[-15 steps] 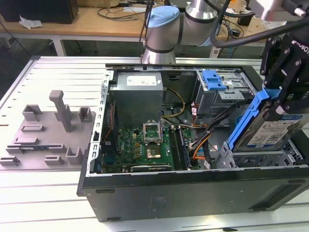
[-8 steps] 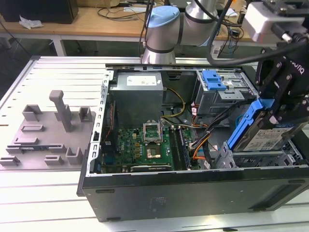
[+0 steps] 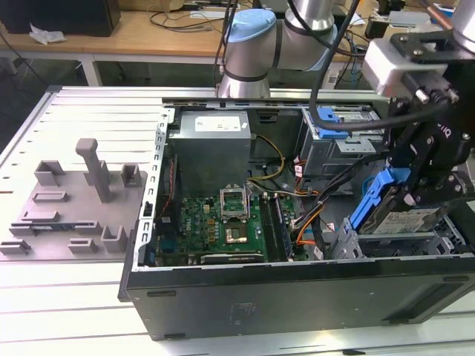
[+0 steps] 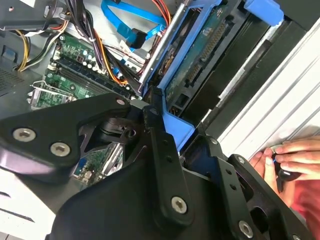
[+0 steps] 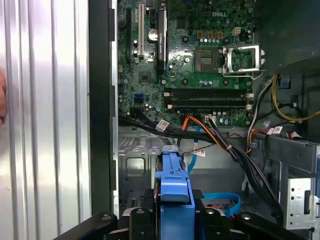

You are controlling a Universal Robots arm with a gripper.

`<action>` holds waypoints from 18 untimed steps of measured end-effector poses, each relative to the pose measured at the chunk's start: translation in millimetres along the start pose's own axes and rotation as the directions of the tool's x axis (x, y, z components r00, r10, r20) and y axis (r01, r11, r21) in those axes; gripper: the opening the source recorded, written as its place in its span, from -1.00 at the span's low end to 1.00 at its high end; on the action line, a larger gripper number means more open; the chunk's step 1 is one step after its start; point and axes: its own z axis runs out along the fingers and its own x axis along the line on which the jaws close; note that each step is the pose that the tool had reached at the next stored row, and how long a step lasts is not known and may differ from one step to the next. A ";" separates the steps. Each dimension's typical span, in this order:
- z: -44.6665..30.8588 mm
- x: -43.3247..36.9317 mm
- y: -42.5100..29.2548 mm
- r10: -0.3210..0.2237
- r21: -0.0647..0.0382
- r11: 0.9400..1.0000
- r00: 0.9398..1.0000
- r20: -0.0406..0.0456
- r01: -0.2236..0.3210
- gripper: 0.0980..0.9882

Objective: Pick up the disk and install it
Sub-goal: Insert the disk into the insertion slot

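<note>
The open computer case (image 3: pixel 297 300) lies on the desk (image 3: pixel 67 304). At the case's four o'clock corner in the exterior view, the pincer (image 3: pixel 419 199) grips the disk (image 3: pixel 407 220), which hangs tilted just beneath it over the drive bay (image 3: pixel 346 242).

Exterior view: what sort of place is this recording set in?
Probably a robotics lab: an open computer case with its motherboard exposed sits on a slatted metal table, a grey fixture plate lies beside it, and a wooden workbench strewn with cables stands behind.
</note>
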 end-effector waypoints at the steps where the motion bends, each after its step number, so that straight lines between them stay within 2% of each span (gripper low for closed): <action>1: 3.1 0.2 0.1 -0.001 0.000 1.000 1.000 0.001 0.001 -0.39; 3: 9.5 0.4 0.3 -0.004 0.000 1.000 1.000 0.000 0.004 -0.39; 8: 20.0 1.0 0.7 -0.007 0.000 1.000 1.000 0.001 0.007 -0.39; 9: 20.2 1.0 0.6 -0.008 -0.001 1.000 1.000 0.000 0.008 -0.37; 10: 20.2 1.0 0.6 -0.008 -0.001 1.000 1.000 0.000 0.008 -0.24; 11: 20.2 1.0 0.6 -0.008 -0.002 1.000 1.000 0.000 0.008 -0.24; 14: 20.2 0.9 0.6 -0.008 -0.003 1.000 1.000 0.000 0.008 0.18; 18: 20.2 0.9 0.6 -0.008 -0.005 1.000 1.000 0.000 0.008 0.18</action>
